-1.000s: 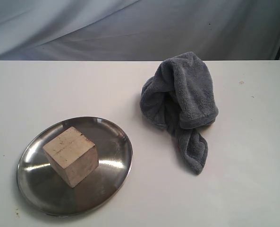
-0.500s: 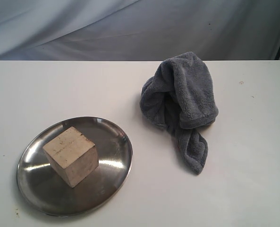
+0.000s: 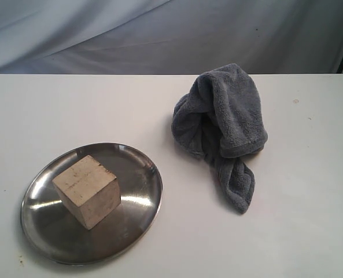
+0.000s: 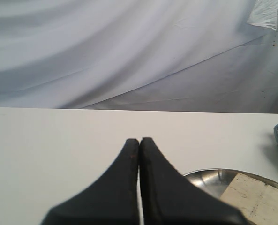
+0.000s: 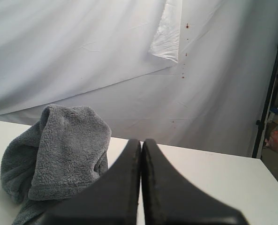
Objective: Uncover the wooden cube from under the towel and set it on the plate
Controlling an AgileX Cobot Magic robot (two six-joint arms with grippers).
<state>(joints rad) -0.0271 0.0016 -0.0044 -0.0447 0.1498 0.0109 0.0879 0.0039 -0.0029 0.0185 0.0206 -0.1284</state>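
On plate [image 3: 142, 168], near its middle: cube [image 3: 87, 191], uncovered; placing step judged done.
Heaped on tabletop [image 3: 298, 220], well apart from plate: towel [image 3: 226, 121]. Pressed together, holding nothing: left fingers [image 4: 131, 161], right fingers [image 5: 150, 161]. Next move calls only for keeping clear.

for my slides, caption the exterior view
The wooden cube on the plate, grey towel bunched nearby on the table.
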